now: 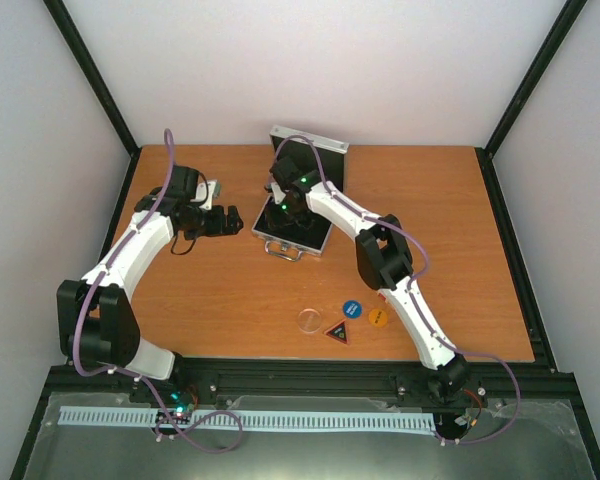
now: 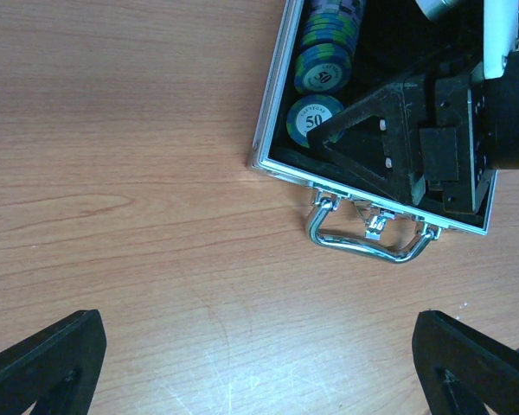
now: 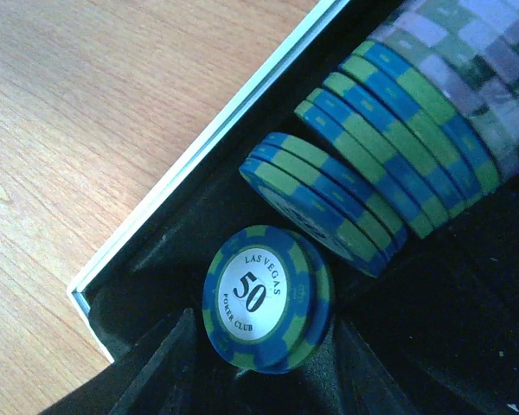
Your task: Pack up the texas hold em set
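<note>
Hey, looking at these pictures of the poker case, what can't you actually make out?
Top view: inside of the case mostly hidden by the right arm.
Top view: print on the buttons too small to read.
Right wrist view: fingers of the right hand cut off by the bottom edge; grip on the 50 chip cannot be told.
Top view: silvery thing behind the left arm, mostly covered.

Open silver case (image 2: 271, 112), blue-green chips (image 3: 268, 298) inside

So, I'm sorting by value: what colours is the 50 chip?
50 chip: blue and green, white centre; clearest in right wrist view.
</note>
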